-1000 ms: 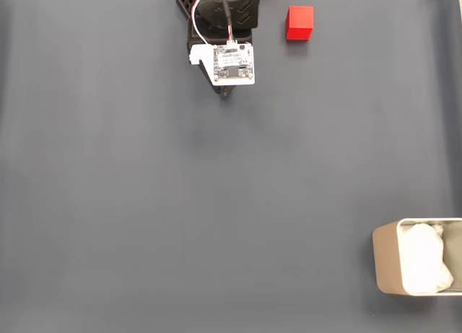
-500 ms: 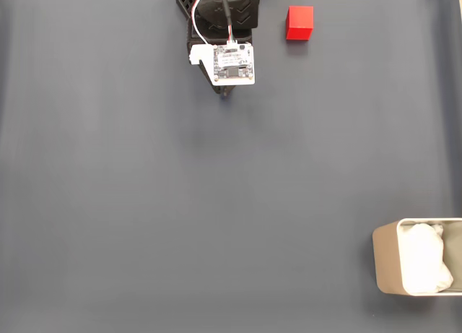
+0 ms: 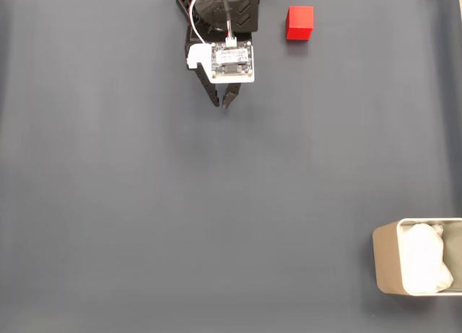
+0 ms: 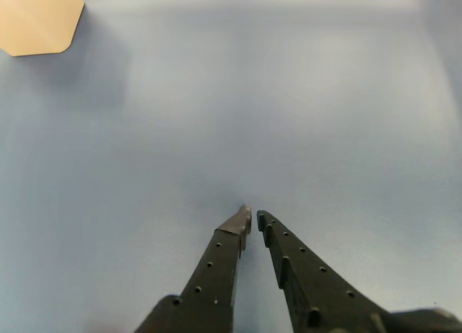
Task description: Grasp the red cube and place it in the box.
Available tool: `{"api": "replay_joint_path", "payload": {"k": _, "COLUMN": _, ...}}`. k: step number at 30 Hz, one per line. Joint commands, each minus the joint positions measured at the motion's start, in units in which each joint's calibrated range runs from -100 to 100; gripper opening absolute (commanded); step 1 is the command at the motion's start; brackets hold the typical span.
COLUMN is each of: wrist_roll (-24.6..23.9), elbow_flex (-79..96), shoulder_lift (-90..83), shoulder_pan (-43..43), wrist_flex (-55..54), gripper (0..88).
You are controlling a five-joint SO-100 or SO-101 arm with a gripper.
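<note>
In the fixed view we see our arm reaching down from the top edge, black housing with red and white wires looping to a white circuit board on the wrist. Below the board, our gripper (image 3: pixel 222 102) points toward the bottom of the picture, its two dark fingers nearly together at the tips. In the wrist view the gripper (image 4: pixel 252 214) rises from the lower edge, both studded fingers converging with only a thin slit between their tips, holding nothing

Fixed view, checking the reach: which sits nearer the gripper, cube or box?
The red cube, just right of the gripper; the box lies far off at bottom right.
</note>
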Motion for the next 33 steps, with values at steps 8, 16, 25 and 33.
{"api": "replay_joint_path", "payload": {"k": 8, "wrist_roll": -1.9, "elbow_flex": -68.6, "shoulder_lift": 36.5, "shoulder_pan": -0.1, "wrist_flex": 4.4, "gripper": 0.0}}
{"api": "replay_joint_path", "payload": {"k": 16, "wrist_roll": -0.4, "elbow_flex": -80.1, "shoulder_lift": 43.1, "shoulder_pan": 0.1, "wrist_flex": 8.9, "gripper": 0.0}}
{"api": "replay_joint_path", "payload": {"k": 25, "wrist_roll": 1.4, "elbow_flex": -81.6, "shoulder_lift": 45.8, "shoulder_pan": 0.2, "wrist_flex": 11.6, "gripper": 0.0}}
{"api": "replay_joint_path", "payload": {"k": 33, "wrist_roll": 1.9, "elbow_flex": -80.0, "shoulder_lift": 45.7, "shoulder_pan": -0.9, "wrist_flex": 14.1, "gripper": 0.0}}
